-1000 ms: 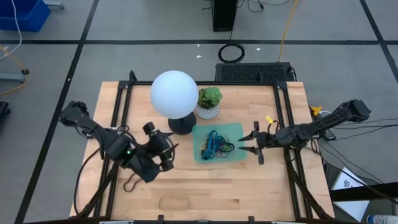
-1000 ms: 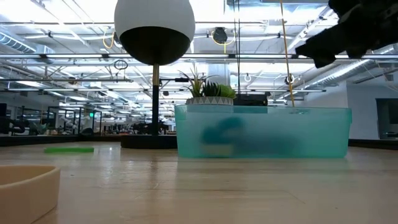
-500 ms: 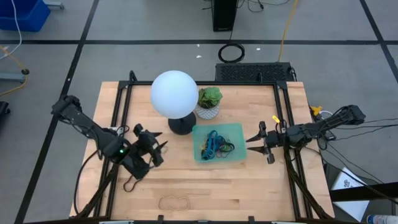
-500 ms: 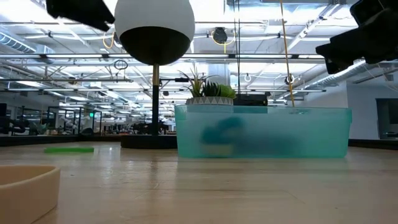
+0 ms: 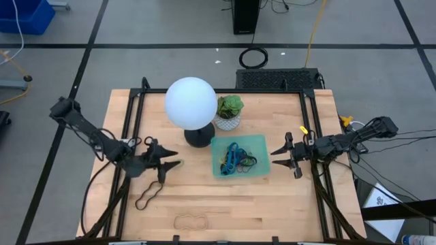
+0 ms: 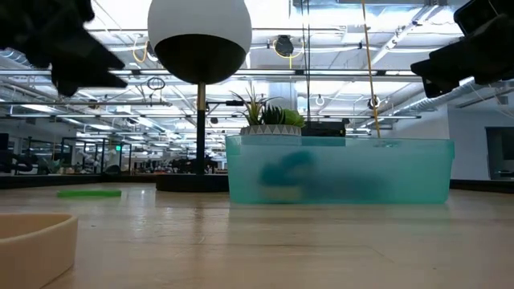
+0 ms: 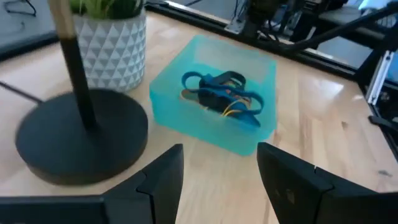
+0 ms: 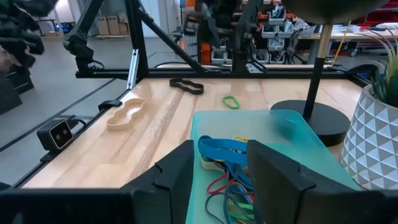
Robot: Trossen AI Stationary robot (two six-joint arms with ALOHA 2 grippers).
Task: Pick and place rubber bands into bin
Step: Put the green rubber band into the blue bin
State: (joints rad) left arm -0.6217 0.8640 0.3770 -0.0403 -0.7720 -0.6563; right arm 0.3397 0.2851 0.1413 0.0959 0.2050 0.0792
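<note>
The mint-green bin (image 5: 240, 157) stands right of the table's middle, with several blue, black and orange rubber bands (image 5: 235, 158) lying in it; it also shows in the left wrist view (image 7: 205, 124) and the right wrist view (image 8: 249, 116). Loose on the wood lie a black band (image 5: 146, 196), a tan band (image 5: 192, 222) and a green band (image 8: 231, 101). My left gripper (image 5: 171, 159) hangs open and empty left of the bin, pointing at it. My right gripper (image 5: 279, 158) hangs open and empty right of the bin.
A lamp with a white globe (image 5: 191, 103) on a black round base (image 7: 81, 142) stands at the bin's far left. A small white plant pot (image 5: 228, 121) stands just beyond the bin. Black frame rails run along the table's left and right sides.
My left gripper has drawn back toward the table's left edge and turned so that its fingers point toward the bin. My right gripper has drawn back a little toward the table's right edge, away from the bin. The bands and the bin have stayed in place.
</note>
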